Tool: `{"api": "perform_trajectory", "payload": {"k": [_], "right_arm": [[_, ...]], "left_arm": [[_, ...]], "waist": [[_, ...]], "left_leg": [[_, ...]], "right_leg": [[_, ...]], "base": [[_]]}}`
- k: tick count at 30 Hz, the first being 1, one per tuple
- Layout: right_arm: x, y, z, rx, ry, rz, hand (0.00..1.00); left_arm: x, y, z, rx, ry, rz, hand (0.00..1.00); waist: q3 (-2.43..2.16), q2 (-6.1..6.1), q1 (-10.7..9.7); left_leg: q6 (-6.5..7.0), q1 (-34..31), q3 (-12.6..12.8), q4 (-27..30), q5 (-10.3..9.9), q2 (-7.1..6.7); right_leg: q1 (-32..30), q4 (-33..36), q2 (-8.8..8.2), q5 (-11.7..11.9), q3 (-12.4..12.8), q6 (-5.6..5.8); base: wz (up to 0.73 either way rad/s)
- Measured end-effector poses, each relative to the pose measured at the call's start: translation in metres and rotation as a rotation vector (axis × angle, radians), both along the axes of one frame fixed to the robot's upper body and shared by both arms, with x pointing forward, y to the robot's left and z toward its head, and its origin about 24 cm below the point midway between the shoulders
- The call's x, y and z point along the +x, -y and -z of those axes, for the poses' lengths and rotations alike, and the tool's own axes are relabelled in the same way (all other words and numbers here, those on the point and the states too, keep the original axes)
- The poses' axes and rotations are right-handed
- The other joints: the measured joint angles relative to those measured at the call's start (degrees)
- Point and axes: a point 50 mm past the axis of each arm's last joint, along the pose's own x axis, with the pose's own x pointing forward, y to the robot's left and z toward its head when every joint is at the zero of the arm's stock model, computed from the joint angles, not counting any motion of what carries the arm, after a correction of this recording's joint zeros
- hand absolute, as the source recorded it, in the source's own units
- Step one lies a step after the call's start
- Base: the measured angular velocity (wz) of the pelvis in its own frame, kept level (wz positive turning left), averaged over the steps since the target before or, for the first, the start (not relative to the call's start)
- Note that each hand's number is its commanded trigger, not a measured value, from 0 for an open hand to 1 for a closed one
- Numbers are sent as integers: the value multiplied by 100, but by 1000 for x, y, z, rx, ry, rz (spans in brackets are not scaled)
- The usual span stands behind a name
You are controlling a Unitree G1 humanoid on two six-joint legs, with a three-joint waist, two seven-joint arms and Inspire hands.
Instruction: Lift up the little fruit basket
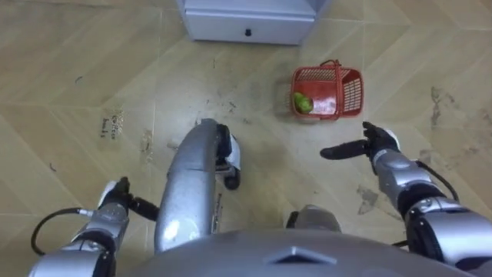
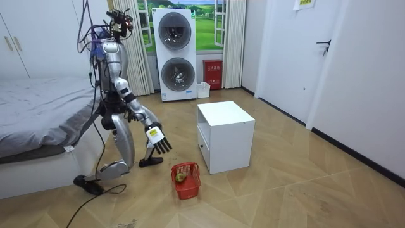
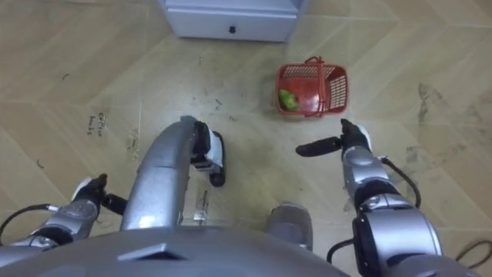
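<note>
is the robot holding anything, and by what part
Nothing is held. The fruit basket sits on the floor apart from both hands; the right hand is open short of it, the left hand open at the side.

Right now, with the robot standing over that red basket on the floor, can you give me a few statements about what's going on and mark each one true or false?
1. The red plastic mesh basket stands on the wooden floor. True.
2. The robot's right hand is curled round the basket's handle. False: the hand is open with its fingers straight, near the basket but apart from it.
3. A green fruit lies inside the basket. True.
4. The basket sits on top of the white cabinet. False: it is on the floor beside the cabinet.
</note>
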Motion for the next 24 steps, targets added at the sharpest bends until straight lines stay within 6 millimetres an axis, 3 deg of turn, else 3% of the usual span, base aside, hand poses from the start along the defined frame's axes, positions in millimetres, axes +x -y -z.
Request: {"api": "perform_trajectory", "payload": {"k": [2, 4, 6, 8, 10, 13, 15, 16, 17, 18, 19, 20, 22, 24], "right_arm": [[12, 0, -10, 13, 73, 32, 0], [18, 0, -16, 6, 121, 38, 0], [20, 2, -19, 7, 147, 62, 0], [24, 4, -23, 18, 175, 89, 0], [26, 4, -26, 22, 190, 102, 0], [27, 5, -27, 15, 196, 126, 0], [27, 5, -27, 10, 197, 130, 0], [27, 5, -27, 6, 195, 131, 0], [30, 6, -30, 1, 206, 129, 0], [31, 7, -32, -1, 214, 134, 0], [31, 6, -31, 7, 212, 138, 0], [30, 4, -29, 17, 207, 142, 0], [31, 7, -31, 7, 216, 145, 0], [31, 9, -33, -2, 221, 147, 0]], "left_arm": [[-4, -5, -1, 28, 0, -31, 0], [-4, -7, -1, 43, 12, -56, 0], [-4, -8, -2, 67, 38, -62, 0], [-1, -6, -2, 71, 50, -49, 0], [-7, -5, -1, 73, 29, -32, 0], [-11, -3, 1, 76, 1, 0, 0], [-11, -1, 2, 74, 3, 16, 0], [-13, 1, 3, 64, 7, 13, 0], [-20, 2, 5, 54, -9, 11, 0], [-26, 3, 6, 49, -28, 7, 0], [-33, 1, 6, 54, -43, -3, 0], [-37, -1, 6, 63, -51, -17, 0], [-36, 0, 6, 76, -44, 4, 0], [-39, 1, 7, 69, -43, 8, 0]], "waist": [[13, -36, -4], [20, -64, -74], [27, -109, -153], [35, -120, -222], [47, -136, -242], [75, -103, -324], [92, -114, -438], [135, -201, -571], [91, -34, -512], [55, 45, -372], [46, 8, -314], [20, -57, -443], [12, -147, -536], [10, -173, -542]], "left_leg": [[41, -210, 28, 508, -193, -35], [-46, -334, 62, 946, -390, -112], [-295, -495, 110, 1446, -619, -115], [-391, -602, 136, 1691, -664, -119], [-369, -672, 132, 1860, -676, -204], [-230, -745, 163, 2058, -749, -199], [-271, -775, 235, 2091, -734, -201], [-768, -830, 190, 2272, -731, -251], [-827, -890, -422, 2609, -882, -483], [-459, -956, -485, 2760, -1081, -614], [-390, -964, -480, 2798, -1114, -691], [-324, -978, -461, 2820, -1147, -821], [-309, -1002, -357, 2832, -1153, -712], [-175, -998, -324, 2901, -1095, -633]], "right_leg": [[-143, 754, -144, 0, 76, 1], [-143, 1331, -248, 3, 149, -3], [-134, 1917, -273, 19, 199, -27], [-131, 2222, -279, 19, 231, -29], [-124, 2464, -281, 19, 298, -28], [-27, 2763, -283, 20, 301, -29], [-54, 2880, -327, 19, 299, -29], [-65, 2910, -433, 17, 281, -37], [-162, 3063, -467, 16, 340, -35], [-248, 3266, -487, 6, 470, -18], [-262, 3329, -553, -15, 512, 11], [-142, 3357, -708, -6, 450, 26], [-18, 3276, -781, 32, 452, 15], [-14, 3351, -732, -12, 488, 24]], "base": [[29], [46], [55], [38], [15], [20], [34], [-7], [-63], [-91], [-54], [9], [24], [3]]}}
